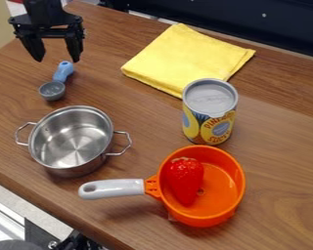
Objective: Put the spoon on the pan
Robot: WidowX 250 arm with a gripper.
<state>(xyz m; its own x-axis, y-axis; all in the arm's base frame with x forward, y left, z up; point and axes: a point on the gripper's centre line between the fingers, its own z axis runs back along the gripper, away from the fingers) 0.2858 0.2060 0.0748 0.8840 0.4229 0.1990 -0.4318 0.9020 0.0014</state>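
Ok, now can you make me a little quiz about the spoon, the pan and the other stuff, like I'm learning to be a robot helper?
1. True or false: the gripper hangs open and isn't holding the spoon.
2. Fill in the colour: something red lies inside the ____ pan.
3. What stands between the yellow cloth and that pan?
A) the silver pot
B) the can
C) the spoon

Key: 1 true; 2 orange; 3 B

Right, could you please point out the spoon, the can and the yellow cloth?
Spoon (pixel 53 90): camera view, on its grey bowl.
Can (pixel 209 96): camera view, on its top.
Yellow cloth (pixel 184 58): camera view, near its middle.
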